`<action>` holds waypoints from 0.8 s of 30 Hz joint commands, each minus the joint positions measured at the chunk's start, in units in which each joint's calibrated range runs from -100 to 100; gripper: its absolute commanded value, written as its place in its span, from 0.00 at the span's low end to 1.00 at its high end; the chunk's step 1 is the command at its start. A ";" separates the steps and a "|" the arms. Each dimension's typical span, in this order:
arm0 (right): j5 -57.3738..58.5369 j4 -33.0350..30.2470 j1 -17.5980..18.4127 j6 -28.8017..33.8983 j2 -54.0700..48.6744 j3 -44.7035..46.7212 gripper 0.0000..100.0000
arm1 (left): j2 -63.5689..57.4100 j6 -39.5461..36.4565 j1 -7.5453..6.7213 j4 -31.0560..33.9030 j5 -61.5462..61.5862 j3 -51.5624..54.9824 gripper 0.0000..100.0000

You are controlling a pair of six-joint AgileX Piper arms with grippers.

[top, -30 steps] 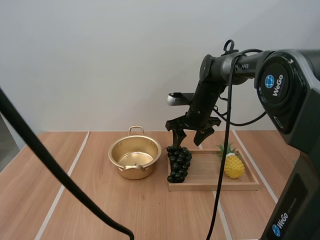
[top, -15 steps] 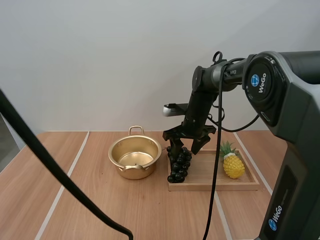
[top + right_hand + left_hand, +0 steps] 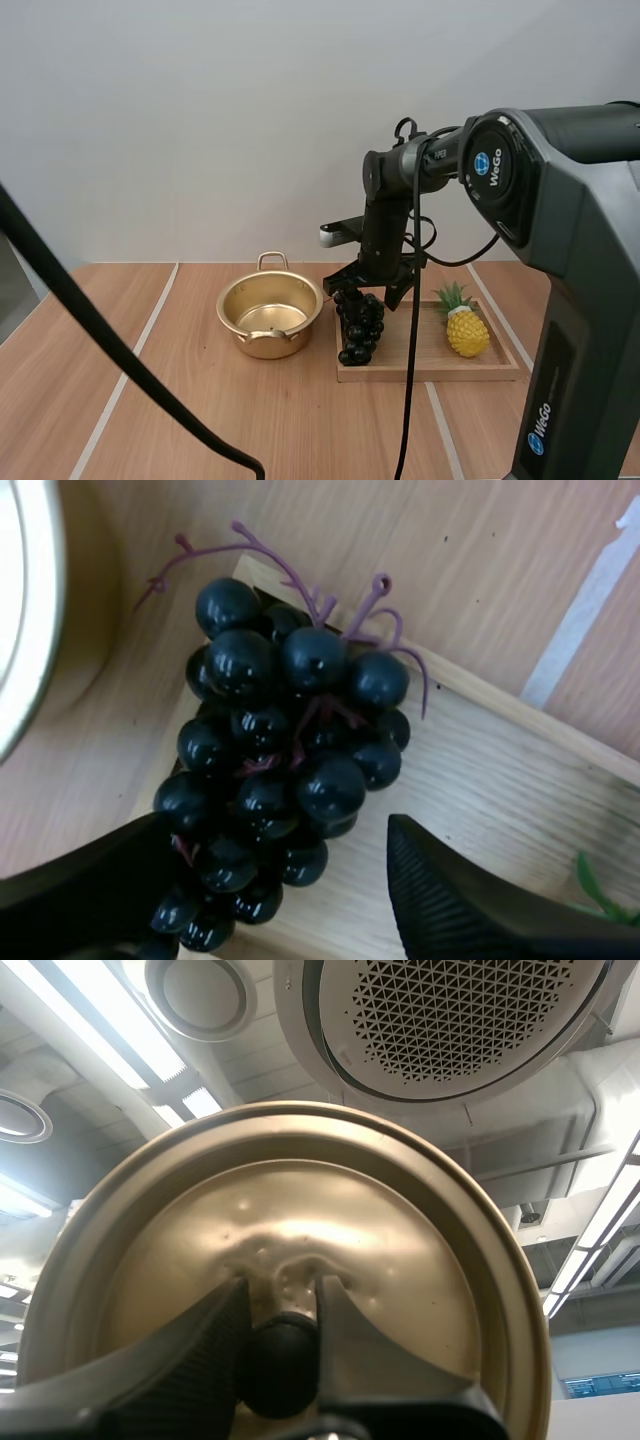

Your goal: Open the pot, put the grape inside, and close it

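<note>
A dark bunch of grapes [image 3: 360,327] [image 3: 282,762] lies at the left end of the wooden tray [image 3: 495,362]. My right gripper [image 3: 367,290] [image 3: 290,900] hangs open right over the bunch, one finger on each side of it. The golden pot [image 3: 269,315] stands open on the table just left of the tray. In the left wrist view my left gripper [image 3: 282,1305] is shut on the black knob [image 3: 280,1363] of the golden lid [image 3: 400,1260], which it holds up against the ceiling.
A toy pineapple [image 3: 465,325] lies on the right half of the tray. The pot's rim [image 3: 25,610] is close beside the grapes. Bare wooden table [image 3: 150,400] stretches to the left and front.
My right gripper has come down over the grapes, its fingers now around the bunch. Pot, tray and pineapple have not moved.
</note>
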 commanded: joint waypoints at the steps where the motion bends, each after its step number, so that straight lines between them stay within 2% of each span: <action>1: -0.96 2.44 -0.02 0.30 -0.43 0.24 1.00 | 0.39 0.09 0.11 -0.86 0.07 -0.12 0.00; 6: -0.96 5.61 -0.02 -0.67 -0.43 0.24 1.00 | 0.39 0.87 0.11 -1.03 0.07 -0.12 0.00; 24: -0.59 2.34 -0.02 -0.48 6.61 0.24 1.00 | 0.39 1.28 0.11 -1.14 0.07 -0.12 0.00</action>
